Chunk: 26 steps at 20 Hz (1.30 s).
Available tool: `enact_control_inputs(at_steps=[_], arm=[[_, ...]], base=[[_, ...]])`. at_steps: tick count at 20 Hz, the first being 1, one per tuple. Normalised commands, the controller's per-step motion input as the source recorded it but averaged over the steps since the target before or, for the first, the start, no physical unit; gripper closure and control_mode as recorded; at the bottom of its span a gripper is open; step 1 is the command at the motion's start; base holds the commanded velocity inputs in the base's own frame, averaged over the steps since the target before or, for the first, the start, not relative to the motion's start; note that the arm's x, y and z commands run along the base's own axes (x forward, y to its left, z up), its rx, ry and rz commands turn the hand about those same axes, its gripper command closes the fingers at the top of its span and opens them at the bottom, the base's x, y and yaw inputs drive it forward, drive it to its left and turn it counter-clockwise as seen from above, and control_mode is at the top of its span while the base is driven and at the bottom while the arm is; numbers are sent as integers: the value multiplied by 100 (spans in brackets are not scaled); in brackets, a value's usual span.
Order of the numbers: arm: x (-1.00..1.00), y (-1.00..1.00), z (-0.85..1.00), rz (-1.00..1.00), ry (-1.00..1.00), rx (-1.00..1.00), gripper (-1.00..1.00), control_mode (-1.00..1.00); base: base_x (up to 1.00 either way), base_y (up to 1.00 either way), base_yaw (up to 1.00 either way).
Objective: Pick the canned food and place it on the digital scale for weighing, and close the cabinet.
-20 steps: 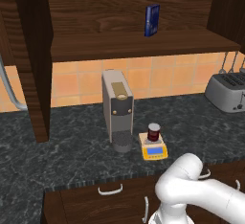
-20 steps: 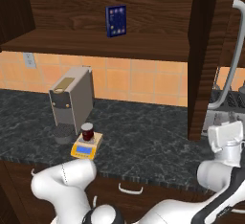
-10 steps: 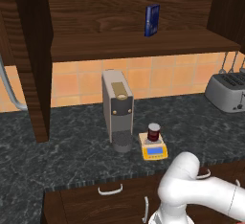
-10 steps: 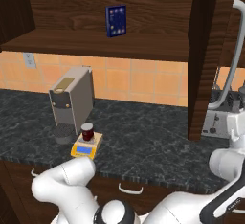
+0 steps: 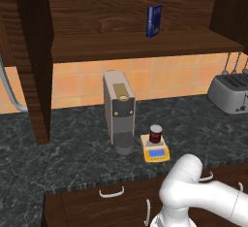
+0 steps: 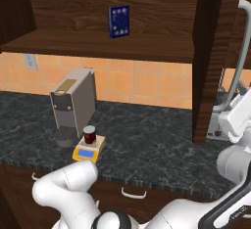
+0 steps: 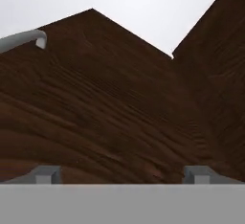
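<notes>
You see dark red-brown canned food (image 5: 155, 134), yellow-orange digital scale (image 5: 155, 151), dark brown wood-grain cabinet (image 5: 121, 22), blue box (image 5: 154, 21), black-speckled counter (image 5: 72, 158).

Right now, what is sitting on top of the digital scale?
The canned food stands upright on the digital scale, covering only part of its cream plate. The blue display at the front stays visible; the plate under the can is hidden.

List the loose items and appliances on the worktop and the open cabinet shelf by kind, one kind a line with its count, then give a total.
Coffee machine: 1
Toaster: 1
Digital scale: 1
Canned food, standing on the scale: 1
Blue box, on the cabinet shelf: 1
Total: 5
</notes>
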Motion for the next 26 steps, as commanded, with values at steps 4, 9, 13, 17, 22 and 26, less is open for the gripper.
enact_control_inputs(at_steps=[4, 9, 13, 17, 22, 26], arm=[[-67, 100, 5, 10, -31, -54, -100, -100], [-33, 100, 6, 9, -26, -53, -100, -100], [30, 100, 20, 3, 5, -51, -100, -100], [70, 100, 3, -9, 21, -47, -100, -100], [96, 100, 0, -18, 7, -37, -100, -100], [100, 100, 0, -32, -2, -25, -100, -100]], base=[[0, 0, 0], [0, 0, 0], [0, 0, 0], [0, 0, 0], [0, 0, 0], [0, 0, 0]])
